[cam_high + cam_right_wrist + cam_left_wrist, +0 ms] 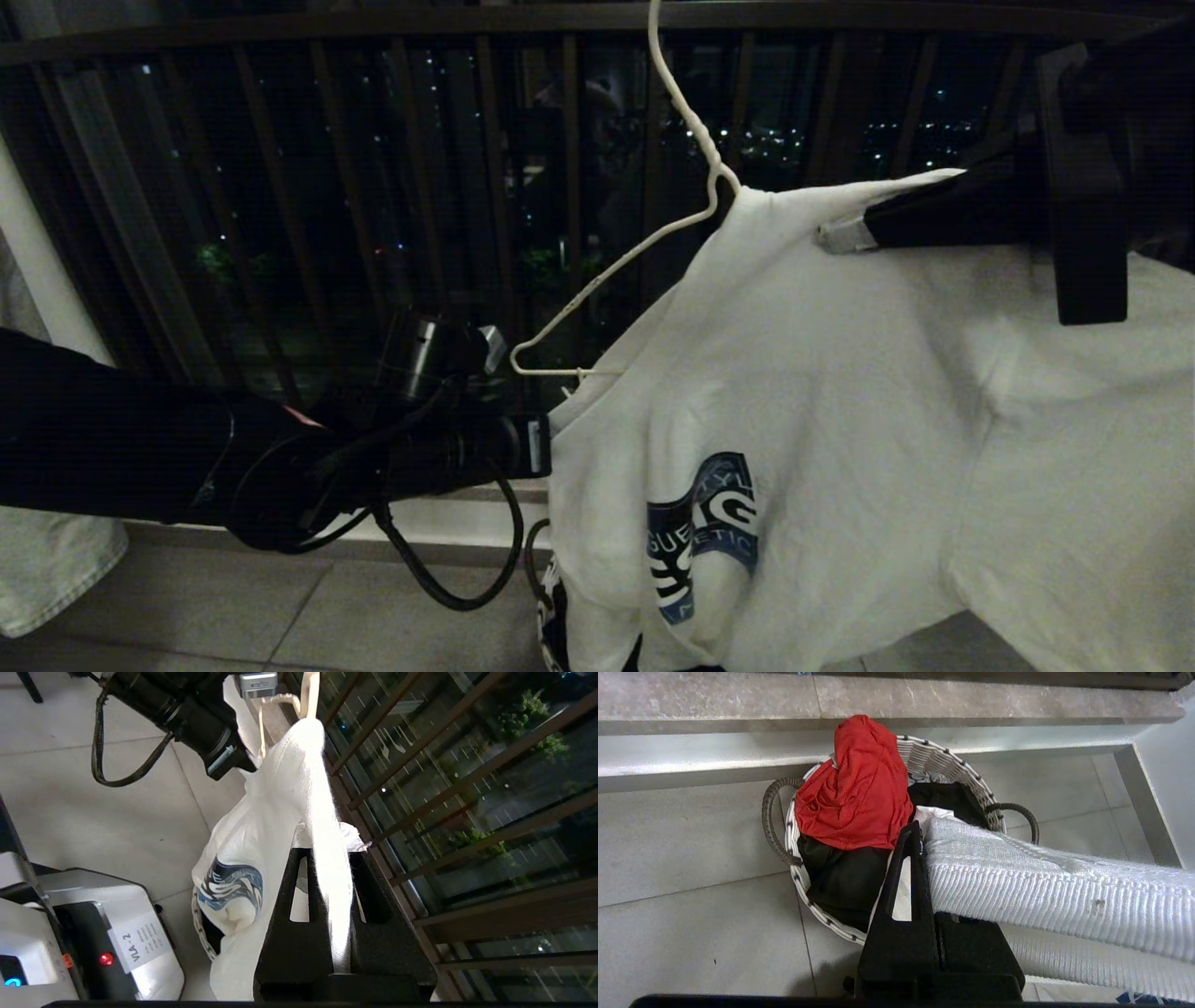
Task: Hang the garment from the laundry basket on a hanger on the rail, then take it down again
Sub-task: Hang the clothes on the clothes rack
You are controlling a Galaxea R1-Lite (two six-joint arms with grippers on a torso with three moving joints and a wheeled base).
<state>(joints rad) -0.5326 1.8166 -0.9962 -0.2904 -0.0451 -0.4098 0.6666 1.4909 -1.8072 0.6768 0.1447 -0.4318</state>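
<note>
**White T-shirt stretched between two grippers at a night balcony**

Grey floor tiles (691,914) run up to a pale stone kerb beneath a dark barred railing (308,215), with city lights beyond it. On the tiles stands the laundry basket (943,763), round and pale-rimmed with dark handles, holding a red cloth (859,788) and a black garment (845,882).

From the left, the left arm reaches level across the head view; the left gripper (546,443) is clenched on the T-shirt's (840,392) edge, just below the hanger's (644,238) bare lower corner. From the upper right, the right gripper (840,233) is clamped on the shirt's shoulder fabric, close beside the hanger's twisted neck. One hanger arm is inside the shirt, the other bare. Its hook rises out of the picture.
</note>
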